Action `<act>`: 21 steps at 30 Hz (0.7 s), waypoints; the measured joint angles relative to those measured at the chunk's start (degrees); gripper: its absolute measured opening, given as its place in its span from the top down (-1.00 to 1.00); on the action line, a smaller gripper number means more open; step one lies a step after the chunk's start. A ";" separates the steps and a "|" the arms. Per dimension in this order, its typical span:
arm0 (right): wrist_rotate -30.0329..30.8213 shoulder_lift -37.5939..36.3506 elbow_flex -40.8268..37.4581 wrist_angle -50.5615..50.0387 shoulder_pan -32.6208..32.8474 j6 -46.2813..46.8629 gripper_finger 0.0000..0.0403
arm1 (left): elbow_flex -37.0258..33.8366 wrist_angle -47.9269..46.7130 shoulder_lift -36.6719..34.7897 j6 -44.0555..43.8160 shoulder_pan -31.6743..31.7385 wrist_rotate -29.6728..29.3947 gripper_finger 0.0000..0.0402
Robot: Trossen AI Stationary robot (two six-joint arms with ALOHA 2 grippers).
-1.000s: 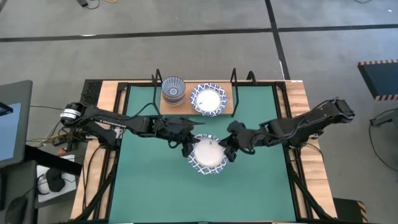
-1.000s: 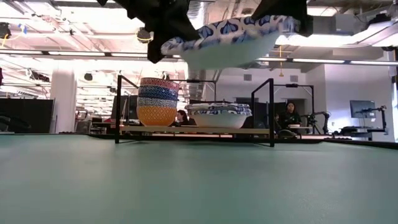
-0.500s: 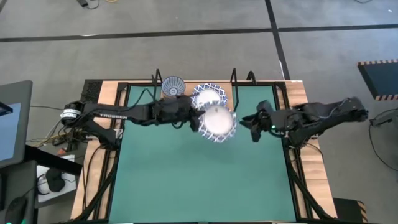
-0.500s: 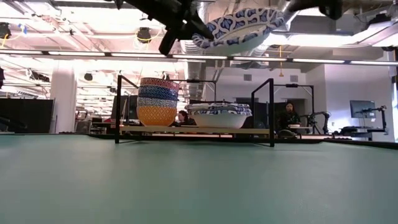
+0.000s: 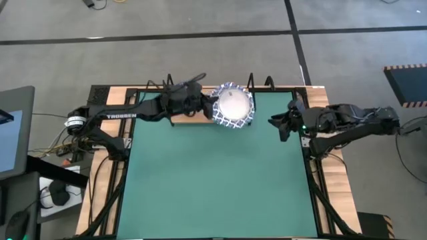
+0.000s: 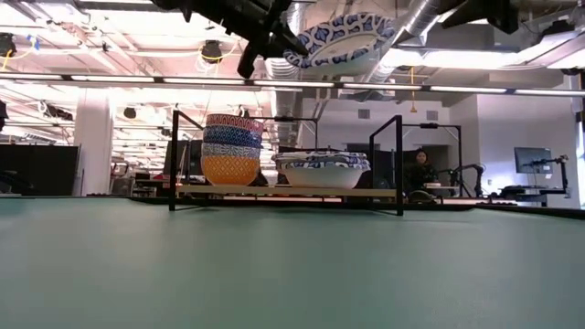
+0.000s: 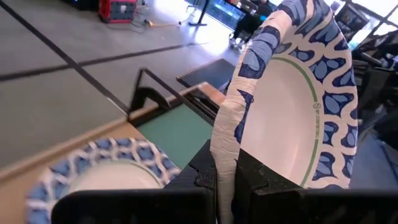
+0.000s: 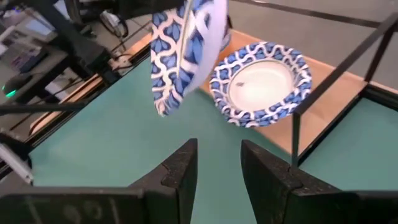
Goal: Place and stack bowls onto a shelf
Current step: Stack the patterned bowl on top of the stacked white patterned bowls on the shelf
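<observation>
across the green-matted table (image 5: 213, 180), with an open workroom and a seated person (image 6: 420, 171) behind it, the shelf (image 6: 283, 190) carries one stack of four small bowls (image 6: 229, 150) and one stack of white blue-rimmed bowls (image 6: 322, 169). my left hand (image 5: 208, 107) reaches out over the shelf, pinching one more white bowl (image 5: 233, 107) by its rim. my right hand (image 5: 277, 122) waits at the table's right edge, fingers apart and empty.

Left end effector (image 5: 211, 110) clamped and raised at the back; right end effector (image 5: 275, 123) open, withdrawn rightward.
</observation>
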 joint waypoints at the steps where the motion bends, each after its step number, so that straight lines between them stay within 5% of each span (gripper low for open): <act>1: 0.00 -0.03 0.00 0.02 -0.47 0.00 0.25 | 0.71 -0.79 0.00 0.98 0.92 0.67 1.00; 13: -0.11 0.00 0.00 0.71 -6.56 0.22 0.25 | 9.32 -8.78 1.58 8.65 12.47 12.69 1.00; 21: -0.43 0.00 0.00 2.32 -8.34 0.28 0.25 | 17.04 -15.54 8.42 13.41 14.75 19.48 1.00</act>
